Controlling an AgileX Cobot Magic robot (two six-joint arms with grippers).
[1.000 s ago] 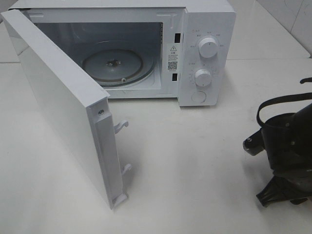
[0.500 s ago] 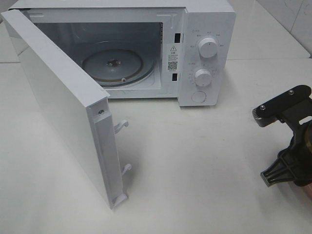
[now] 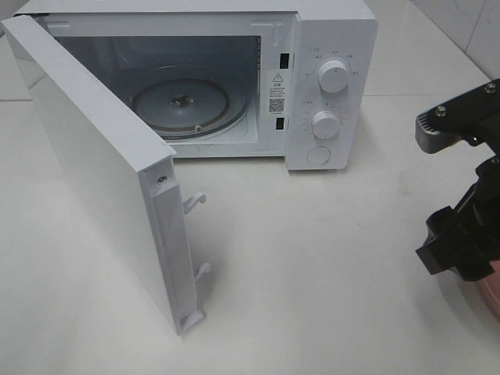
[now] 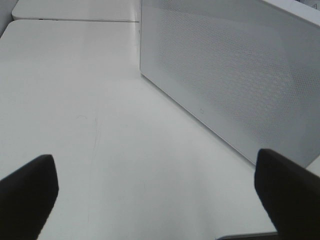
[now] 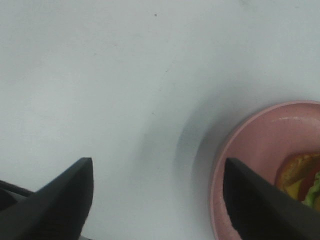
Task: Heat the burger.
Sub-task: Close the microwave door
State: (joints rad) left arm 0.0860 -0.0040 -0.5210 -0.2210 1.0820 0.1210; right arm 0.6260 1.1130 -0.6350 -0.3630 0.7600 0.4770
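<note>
The burger (image 5: 301, 181) lies on a pinkish-red plate (image 5: 240, 165); only its edge shows in the right wrist view, with brown bun, yellow and green. My right gripper (image 5: 160, 200) hovers over the table beside the plate. It is open, and the plate's rim reaches in by one finger (image 5: 260, 205). In the exterior view the right gripper (image 3: 449, 191) stands at the far right, covering the burger, and a sliver of plate (image 3: 492, 295) shows. The white microwave (image 3: 332, 47) has its door (image 3: 101, 164) swung wide. My left gripper (image 4: 160, 200) is open over bare table.
The glass turntable (image 3: 183, 105) sits inside the microwave cavity with nothing on it. Two dials (image 3: 334, 76) and a button are on the right-hand panel. The microwave's open door stands ahead of the left gripper. The white table (image 3: 312, 258) stretches in front.
The right gripper has turned and its jaws have spread wider, one finger rising toward the back. A pink plate edge now shows under it. The microwave and door have not moved.
</note>
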